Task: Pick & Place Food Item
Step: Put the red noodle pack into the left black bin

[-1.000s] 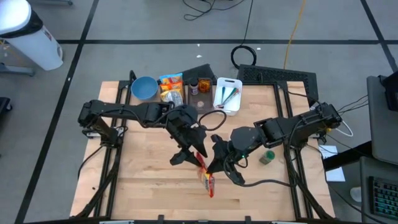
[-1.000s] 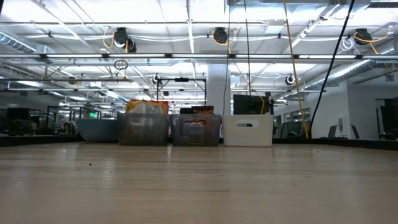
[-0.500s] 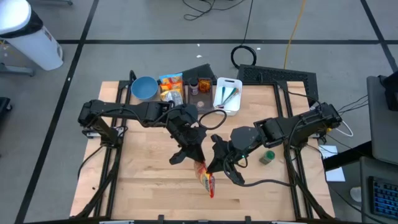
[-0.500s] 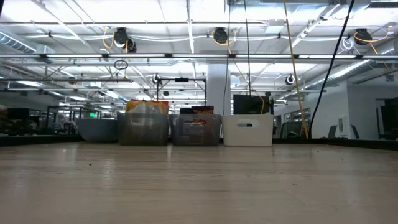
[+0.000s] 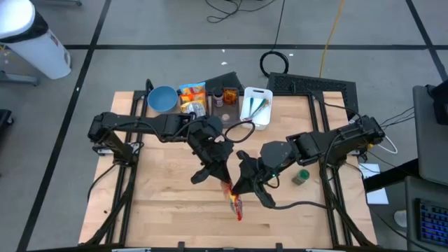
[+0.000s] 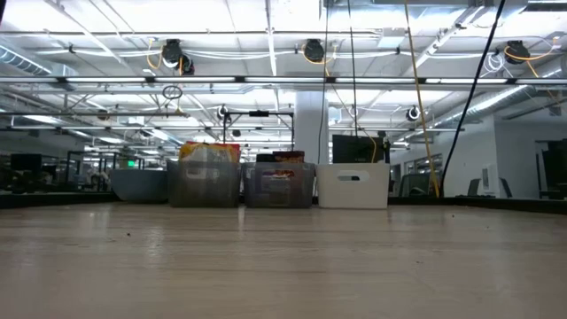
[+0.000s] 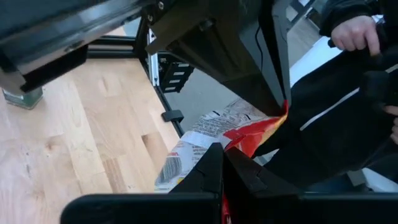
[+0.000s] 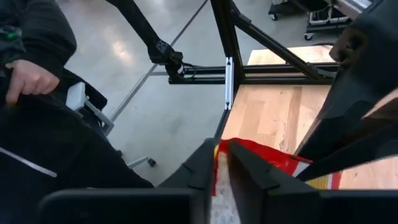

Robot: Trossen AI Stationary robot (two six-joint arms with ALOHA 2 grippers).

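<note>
Both arms are meeting over the middle of the counter (image 5: 161, 210), where a red and yellow snack bag (image 5: 233, 201) is hanging between them, apparently lifted clear of the wood. The left gripper (image 5: 222, 176) is pinching the bag's top edge with its fingers (image 7: 208, 171) drawn tight together on the foil. The right gripper (image 5: 241, 183) is clamping the same bag from the other side, its fingers (image 8: 202, 165) closed narrowly on the red edge. In both wrist views a person's hand (image 8: 28, 78) and dark sleeve are showing beyond the counter's edge.

The pick seems done, and the bag looks to be in the middle of a handover between the two arms. The placing is still left: the bag is well apart from the blue bowl (image 5: 162, 98), the clear bins (image 5: 193, 99) and the white tray (image 5: 255, 106) along the far edge. Which of these is the goal cannot be told.
</note>
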